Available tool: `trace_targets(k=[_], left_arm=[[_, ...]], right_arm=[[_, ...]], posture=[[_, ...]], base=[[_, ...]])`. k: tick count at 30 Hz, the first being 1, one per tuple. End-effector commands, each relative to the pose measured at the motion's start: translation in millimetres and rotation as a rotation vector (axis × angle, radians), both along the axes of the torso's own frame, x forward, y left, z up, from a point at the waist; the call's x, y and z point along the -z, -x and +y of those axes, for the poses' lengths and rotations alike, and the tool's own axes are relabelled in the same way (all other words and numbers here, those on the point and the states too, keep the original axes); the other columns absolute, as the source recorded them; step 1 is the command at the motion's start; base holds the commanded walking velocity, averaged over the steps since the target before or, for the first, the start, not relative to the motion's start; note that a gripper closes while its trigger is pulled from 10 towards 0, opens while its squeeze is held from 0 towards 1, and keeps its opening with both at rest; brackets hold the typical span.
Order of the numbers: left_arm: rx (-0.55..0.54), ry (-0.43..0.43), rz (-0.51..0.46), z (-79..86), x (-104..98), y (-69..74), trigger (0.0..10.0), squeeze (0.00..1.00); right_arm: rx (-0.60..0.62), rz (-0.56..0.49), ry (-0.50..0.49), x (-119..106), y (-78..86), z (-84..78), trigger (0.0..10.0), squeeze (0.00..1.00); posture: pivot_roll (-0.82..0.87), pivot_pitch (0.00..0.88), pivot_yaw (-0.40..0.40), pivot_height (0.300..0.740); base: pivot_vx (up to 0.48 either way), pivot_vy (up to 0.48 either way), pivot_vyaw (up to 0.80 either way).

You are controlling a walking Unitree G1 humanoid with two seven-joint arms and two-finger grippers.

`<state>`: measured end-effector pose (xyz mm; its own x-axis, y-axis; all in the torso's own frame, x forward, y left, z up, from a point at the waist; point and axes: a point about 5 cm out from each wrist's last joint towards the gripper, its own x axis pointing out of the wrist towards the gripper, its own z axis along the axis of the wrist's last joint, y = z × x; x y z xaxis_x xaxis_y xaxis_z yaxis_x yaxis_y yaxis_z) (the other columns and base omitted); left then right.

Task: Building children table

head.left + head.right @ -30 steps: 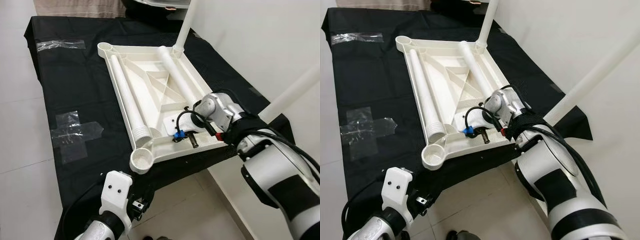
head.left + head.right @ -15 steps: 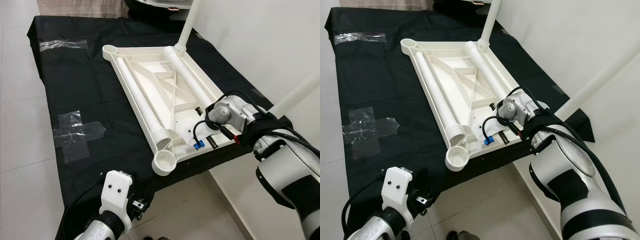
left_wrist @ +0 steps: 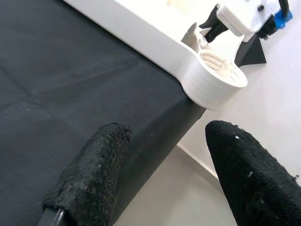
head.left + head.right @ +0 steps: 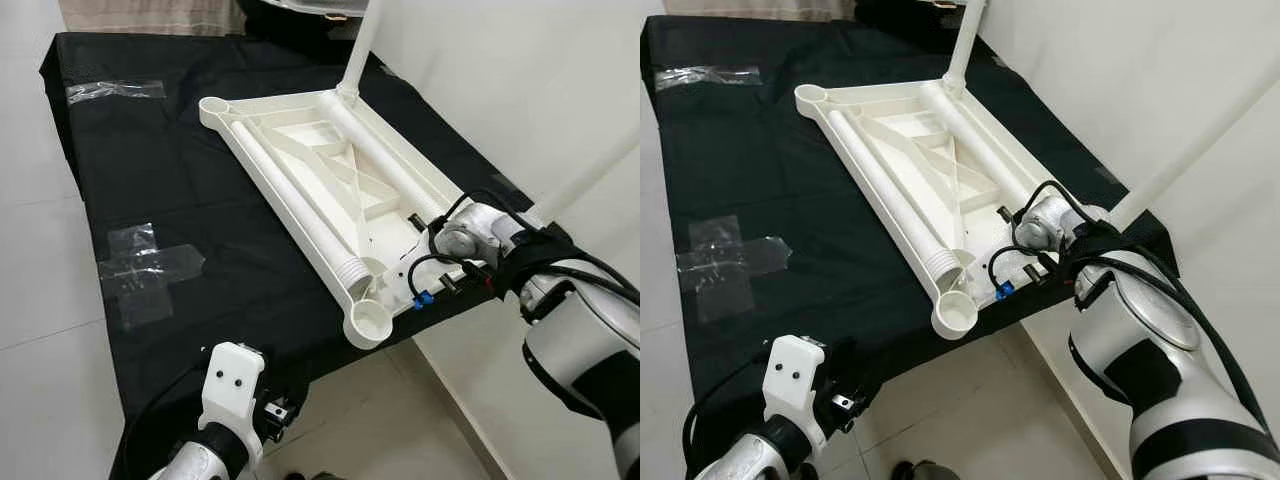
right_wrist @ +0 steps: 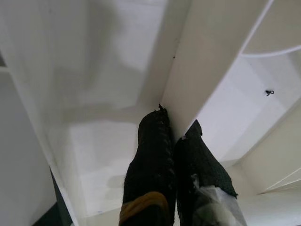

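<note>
left side: bare black cloth (image 4: pixel 180 180), open
right side: wall (image 4: pixel 520 80) near, tight
tabletop (image 4: pixel 300 150): legs (image 4: pixel 300 215) block

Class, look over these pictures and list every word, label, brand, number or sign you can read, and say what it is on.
None: no readable text shows anywhere.
White tabletop: plain moulded plastic, no lettering.
Black cloth: bears clear tape patches with no print.
Right gripper, shut on a tabletop rib: no marking.
Left gripper: no marking.

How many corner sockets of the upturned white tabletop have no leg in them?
2: the near corner socket at the black cloth's front edge, and the far-left corner socket. The corner by the right arm is hidden.
</note>
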<state>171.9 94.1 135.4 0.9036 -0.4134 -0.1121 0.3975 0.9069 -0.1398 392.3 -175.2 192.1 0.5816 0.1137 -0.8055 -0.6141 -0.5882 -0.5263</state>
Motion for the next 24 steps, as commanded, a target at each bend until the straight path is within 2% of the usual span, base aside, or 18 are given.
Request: trace_targets(k=[1, 2, 3, 4, 7, 10, 13, 14, 17, 21, 22, 24], left_arm=[[0.016, -0.001, 0.032, -1.2, 5, 1.9, 10.0, 0.00], [0.016, -0.001, 0.032, -1.2, 5, 1.9, 10.0, 0.00], [0.016, -0.001, 0.033, -1.1, 5, 1.9, 10.0, 0.00], [0.016, -0.001, 0.033, -1.3, 5, 1.6, 10.0, 0.00], [0.015, 0.000, 0.032, -1.4, 5, 1.2, 10.0, 0.00], [0.014, 0.001, 0.031, -1.6, 5, 1.2, 10.0, 0.00], [0.014, 0.002, 0.032, -1.7, 5, 1.1, 10.0, 0.00], [0.014, 0.003, 0.032, -2.1, 5, 1.2, 10.0, 0.00], [0.011, 0.006, 0.031, -1.9, 5, 0.8, 10.0, 0.00], [0.011, 0.006, 0.030, -1.8, 5, 0.8, 10.0, 0.00], [0.011, 0.006, 0.031, -1.8, 5, 0.2, 10.0, 0.00], [0.011, 0.004, 0.030, -1.7, 5, -0.3, 10.0, 0.00]], right_arm=[[-0.005, -0.001, -0.090, -4, -0.8, 8.9, 10.0, 0.16], [-0.008, 0.004, -0.108, -5, -0.9, 11.4, 10.0, 0.77], [-0.011, 0.007, -0.117, -5, -0.8, 12.8, 10.0, 0.77], [-0.008, 0.023, -0.128, -6, -0.4, 13.8, 10.0, 1.00], [-0.010, 0.041, -0.142, -9, 0.1, 14.8, 10.0, 1.00], [-0.020, 0.016, -0.168, -19, -2.2, 17.6, 10.0, 1.00], [0.000, 0.050, -0.179, -29, -2.0, 15.7, 10.0, 1.00], [0.019, 0.064, -0.187, -36, -2.5, 14.1, 10.0, 0.00], [0.051, 0.103, -0.210, -60, -2.6, 12.0, 10.0, 0.00], [0.065, 0.105, -0.227, -62, -3.1, 12.3, 10.0, 0.00], [0.122, 0.153, -0.391, -85, -4.8, 22.1, 10.0, 0.00], [0.115, 0.208, -0.567, -102, -4.4, 36.4, 10.0, 0.00]], posture=[[0.04, 0.158, -0.243, 0.740], [0.04, 0.158, -0.243, 0.740], [0.04, 0.158, -0.243, 0.740], [0.04, 0.159, -0.246, 0.740], [0.04, 0.159, -0.247, 0.740], [0.03, 0.159, -0.248, 0.740], [0.03, 0.158, -0.247, 0.740], [0.03, 0.160, -0.248, 0.740], [0.03, 0.164, -0.249, 0.740], [0.03, 0.164, -0.246, 0.740], [0.03, 0.165, -0.245, 0.740], [0.02, 0.165, -0.244, 0.740]], base=[[0.000, 0.000, 0.00], [0.000, 0.000, 0.00], [0.000, 0.000, 0.00], [0.000, 0.000, 0.00], [0.000, 0.000, 0.00], [0.000, 0.000, 0.00], [0.000, 0.000, 0.00], [0.000, 0.000, 0.00], [0.000, 0.000, 0.00], [0.000, 0.000, 0.00], [0.000, 0.000, 0.00], [0.000, 0.000, 0.00]])
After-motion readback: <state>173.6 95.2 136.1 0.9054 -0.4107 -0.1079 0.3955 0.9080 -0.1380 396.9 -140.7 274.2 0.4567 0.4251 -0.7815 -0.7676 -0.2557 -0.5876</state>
